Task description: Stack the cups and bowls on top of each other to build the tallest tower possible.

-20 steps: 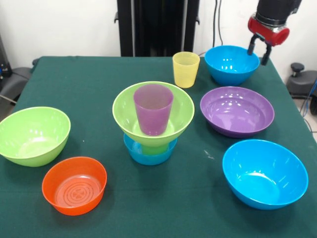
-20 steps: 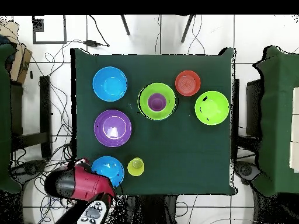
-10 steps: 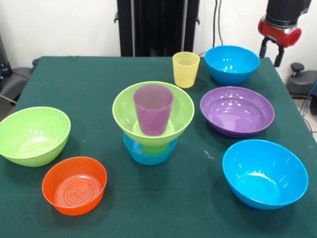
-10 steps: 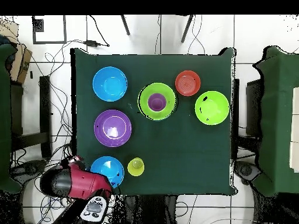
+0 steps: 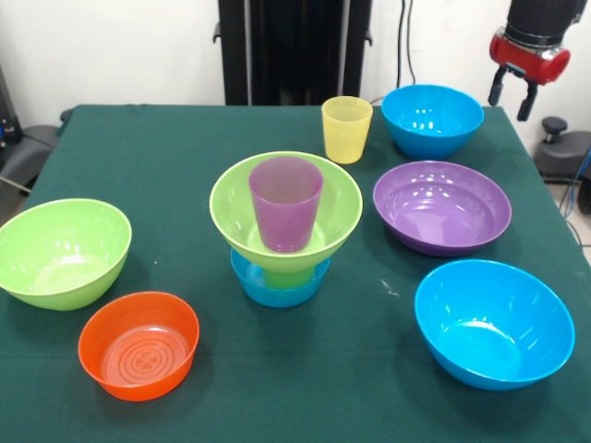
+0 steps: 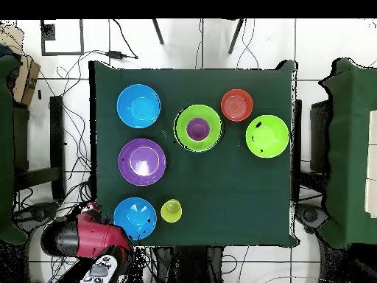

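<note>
The tower stands mid-table: a small blue bowl (image 5: 277, 288) at the base, a green cup (image 5: 288, 276) barely showing, a lime green bowl (image 5: 286, 214) and a purple cup (image 5: 286, 203) inside it on top; from overhead the tower (image 6: 198, 128) is one green ring around purple. A yellow cup (image 5: 346, 128) stands alone behind it. My gripper (image 5: 512, 94) hangs open and empty past the table's far right corner, just right of a blue bowl (image 5: 432, 118). Overhead, the gripper (image 6: 90, 210) sits off the table beside that blue bowl (image 6: 135, 218).
A wide purple bowl (image 5: 441, 205) and a second blue bowl (image 5: 493, 321) lie along the right side. A lime green bowl (image 5: 63, 251) and a small orange bowl (image 5: 138, 343) sit at the left. The green table (image 5: 166, 148) ends close under the gripper.
The gripper has drawn away from the far blue bowl's rim, moving right, out past the table's corner. The bowls and cups have not moved.
</note>
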